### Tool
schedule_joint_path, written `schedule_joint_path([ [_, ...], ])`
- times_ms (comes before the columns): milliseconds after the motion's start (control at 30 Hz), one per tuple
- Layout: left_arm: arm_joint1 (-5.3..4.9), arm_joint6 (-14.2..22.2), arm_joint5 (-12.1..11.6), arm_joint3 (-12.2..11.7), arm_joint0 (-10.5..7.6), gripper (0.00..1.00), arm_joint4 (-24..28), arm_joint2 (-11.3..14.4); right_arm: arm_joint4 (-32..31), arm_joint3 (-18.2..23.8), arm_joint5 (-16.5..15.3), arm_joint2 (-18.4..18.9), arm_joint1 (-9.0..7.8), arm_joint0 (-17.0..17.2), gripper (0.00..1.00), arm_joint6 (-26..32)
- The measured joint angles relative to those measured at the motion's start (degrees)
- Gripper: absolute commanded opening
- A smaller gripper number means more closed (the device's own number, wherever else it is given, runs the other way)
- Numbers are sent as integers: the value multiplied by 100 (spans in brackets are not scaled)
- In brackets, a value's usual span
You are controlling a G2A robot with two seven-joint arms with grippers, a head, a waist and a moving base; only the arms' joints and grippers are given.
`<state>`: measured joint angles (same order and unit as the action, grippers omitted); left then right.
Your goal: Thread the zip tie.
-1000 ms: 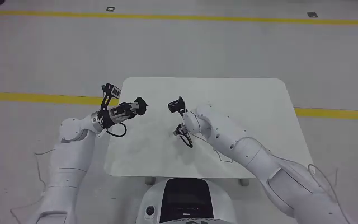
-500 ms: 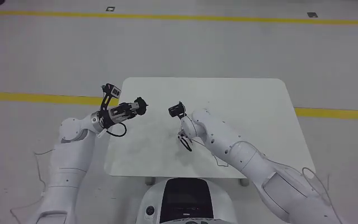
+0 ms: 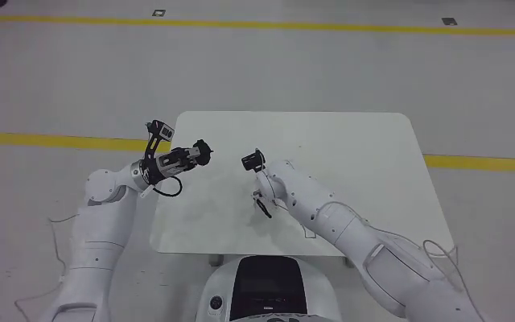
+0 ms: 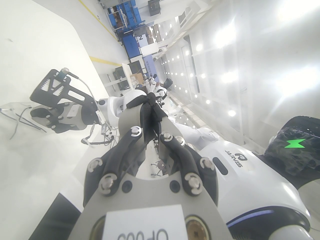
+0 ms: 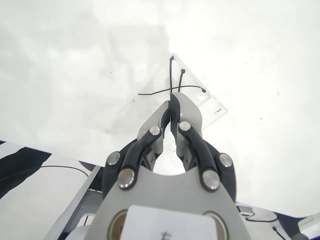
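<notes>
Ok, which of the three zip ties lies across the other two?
The zip tie crossing just beyond the right tool; the other two point away from it, nearly parallel.

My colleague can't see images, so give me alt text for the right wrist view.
The right gripper, jaws closed, points down at three black zip ties lying crossed on a clear tray on a white table.

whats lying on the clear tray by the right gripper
Three black zip ties lie crossed on the clear tray. The right gripper, shut, hides the ends of two.
</notes>
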<state>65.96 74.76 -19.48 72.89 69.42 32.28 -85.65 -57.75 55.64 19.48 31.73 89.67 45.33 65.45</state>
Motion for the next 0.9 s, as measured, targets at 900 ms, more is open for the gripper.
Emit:
schedule_joint_path([
  [900,0,0,0,0,0,0,0,0,-706,-1003,0,271,640,-4,10,-26],
])
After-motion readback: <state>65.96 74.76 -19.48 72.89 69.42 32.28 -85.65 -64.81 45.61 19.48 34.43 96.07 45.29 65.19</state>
